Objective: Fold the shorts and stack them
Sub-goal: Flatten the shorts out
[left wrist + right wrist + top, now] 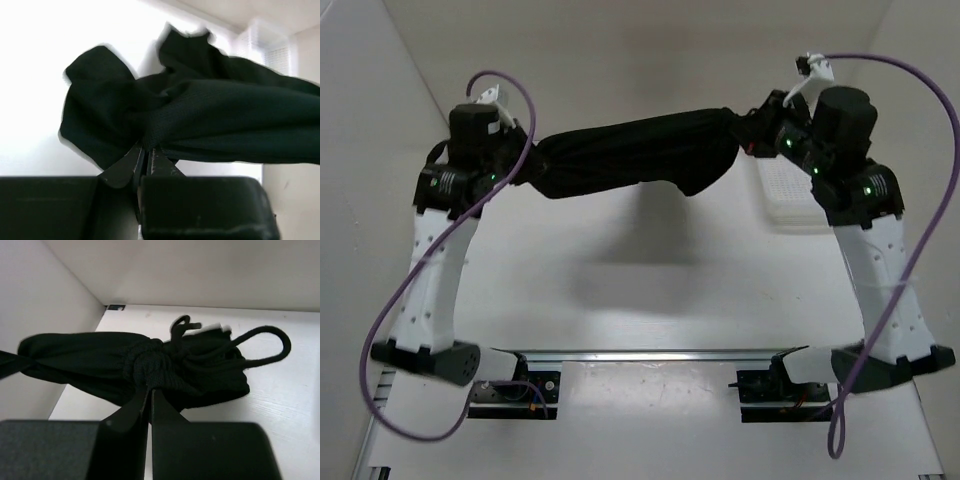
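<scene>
White table (650,330) fills the overhead view. Left arm (438,250) and right arm (885,290) are both reared up from the near edge, with wrists high and turned in toward each other. The shorts (630,155) are black and wholly off the table, slung between the two grippers as a bunched rope of cloth. They sag a little at the middle, thickest right of centre. Their shadow (630,285) lies soft on the tabletop beneath. White mesh basket (790,200) sits on the table at far right, partly hidden behind the right wrist and low beside the right end of the cloth; cannot tell whether the two touch. Purple cable (380,330) loops wide off the left arm, and a second one trails down the right. Left gripper (147,150) has its fingers pressed together on a gathered pinch of fabric at the left end, and a loose flap fans out past the pinch. Right gripper (149,389) has its fingers likewise clamped tight on a puckered knot of the waist. Thin drawstring (272,340) springs from that bunch in an open loop to the right, hanging free above the table.
</scene>
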### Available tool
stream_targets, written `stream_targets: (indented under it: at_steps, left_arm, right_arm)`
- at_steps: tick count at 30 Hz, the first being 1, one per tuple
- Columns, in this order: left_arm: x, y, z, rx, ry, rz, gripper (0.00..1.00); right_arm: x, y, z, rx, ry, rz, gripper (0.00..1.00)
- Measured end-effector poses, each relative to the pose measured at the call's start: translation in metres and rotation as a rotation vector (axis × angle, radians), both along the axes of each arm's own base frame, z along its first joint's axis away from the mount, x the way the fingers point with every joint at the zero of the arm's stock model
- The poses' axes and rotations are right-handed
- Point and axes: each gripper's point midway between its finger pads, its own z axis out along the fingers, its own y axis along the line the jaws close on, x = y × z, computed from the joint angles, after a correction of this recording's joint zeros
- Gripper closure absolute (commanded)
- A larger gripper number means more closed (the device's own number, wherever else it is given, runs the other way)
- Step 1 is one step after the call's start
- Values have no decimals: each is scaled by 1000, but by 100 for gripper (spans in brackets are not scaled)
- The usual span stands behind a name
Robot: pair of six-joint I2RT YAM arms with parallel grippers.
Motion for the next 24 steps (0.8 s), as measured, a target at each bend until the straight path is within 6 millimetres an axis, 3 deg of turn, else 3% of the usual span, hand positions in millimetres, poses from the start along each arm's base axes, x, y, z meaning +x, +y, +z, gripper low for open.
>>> stream_targets:
  at_steps: [1, 2, 3, 4, 5, 6, 7, 9, 10, 12, 13, 15, 17, 19, 20, 21, 23, 24]
  left_arm:
    - [-11, 3, 9, -13, -38, -3, 86]
    - [-23, 5, 13, -24, -69, -11, 69]
    - [-38, 5, 8, -31, -75, -27, 40]
    - [-51, 5, -1, -34, -69, -41, 15]
    - [-61, 6, -16, -40, -58, -44, 0]
    - [-71, 7, -36, -45, -32, -42, 0]
    - [-79, 8, -60, -43, 19, -41, 0]
    - [-90, 10, -119, -28, 164, -33, 0]
    - [-93, 10, -148, -17, 247, -30, 5]
    - [-97, 11, -194, 6, 395, -22, 21]
    - [-99, 11, -211, 15, 453, -15, 44]
    - [-103, 12, -227, 27, 516, -9, 67]
    - [-103, 14, -227, 29, 514, -5, 78]
    - [-102, 15, -224, 28, 501, 8, 76]
    - [-103, 17, -223, 31, 499, 18, 69]
    - [-103, 19, -224, 35, 501, 36, 47]
    - [-107, 24, -231, 33, 517, 80, 17]
    - [-112, 26, -237, 26, 536, 103, 8]
  right_arm:
    - [-12, 0, 2, 3, -23, 18, 100]
    - [-21, -3, -1, 1, -31, 23, 100]
    - [-31, -6, -12, 1, -43, 29, 90]
    - [-41, -10, -28, -7, -36, 27, 51]
    - [-49, -14, -57, -25, -3, 22, 33]
    - [-57, -20, -86, -50, 30, 10, 19]
    - [-64, -24, -119, -73, 75, -3, 13]
    - [-74, -36, -191, -139, 208, -33, 13]
    - [-79, -41, -224, -173, 290, -45, 13]
    - [-84, -49, -273, -237, 453, -73, 34]
    - [-85, -53, -290, -262, 529, -87, 43]
    - [-86, -58, -313, -294, 639, -113, 61]
    - [-91, -61, -325, -309, 704, -124, 61]
    - [-99, -59, -325, -289, 732, -121, 49]
    - [-102, -56, -322, -266, 725, -106, 46]
    - [-109, -53, -320, -234, 722, -93, 36]
    - [-125, -47, -318, -165, 730, -72, 25]
    - [-132, -42, -320, -124, 738, -54, 22]
